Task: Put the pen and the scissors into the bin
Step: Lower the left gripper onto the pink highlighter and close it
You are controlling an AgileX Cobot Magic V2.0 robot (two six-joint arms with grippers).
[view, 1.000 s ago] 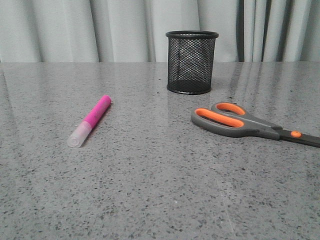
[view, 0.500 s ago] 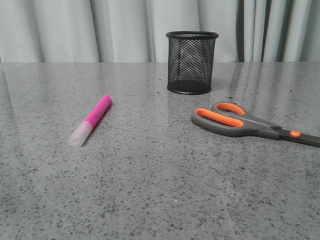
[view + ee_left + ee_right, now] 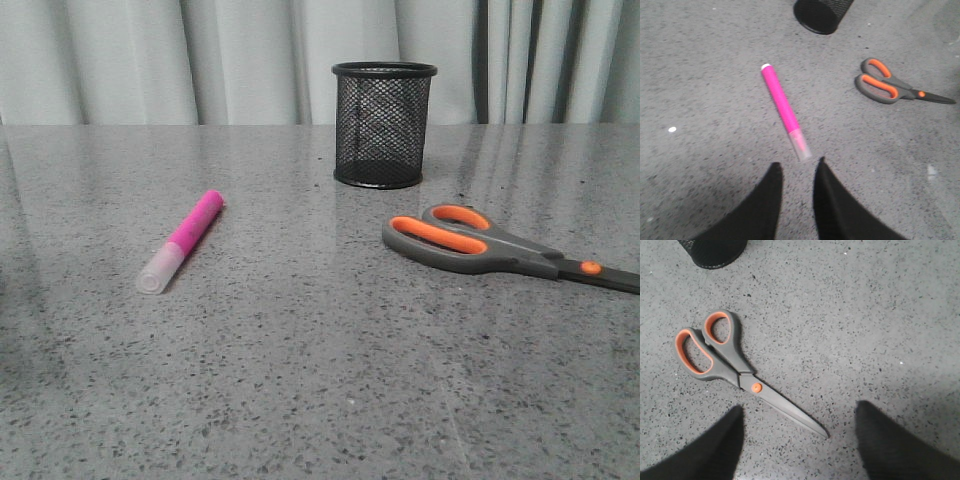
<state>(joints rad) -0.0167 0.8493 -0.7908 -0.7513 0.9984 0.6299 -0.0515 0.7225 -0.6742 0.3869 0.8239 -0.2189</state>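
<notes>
Front on: the pink highlighter (image 3: 181,241) is lying toward the bench's (image 3: 320,400) left edge, scissors (image 3: 500,246) toward the right, mesh pen cup (image 3: 384,124) near the far edge. Left wrist: left claw (image 3: 796,172), narrowly parted, is hovering off the cap, risking rolling it. Right wrist: right claw (image 3: 799,420), spread wide, is hovering high, pointing toward the blade tip — slippery steel.

grey speckled table (image 3: 300,380) | pen (image 3: 181,241) flat | scissors (image 3: 480,245) flat | bin (image 3: 384,124) upright

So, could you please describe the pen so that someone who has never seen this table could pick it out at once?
Start at the black mesh bin standing near the back of the grey speckled table. The scissors lie in front of it to the right; the pen lies flat to the left. It is a short, thick magenta marker with a translucent whitish cap, the only pink thing there.
</notes>
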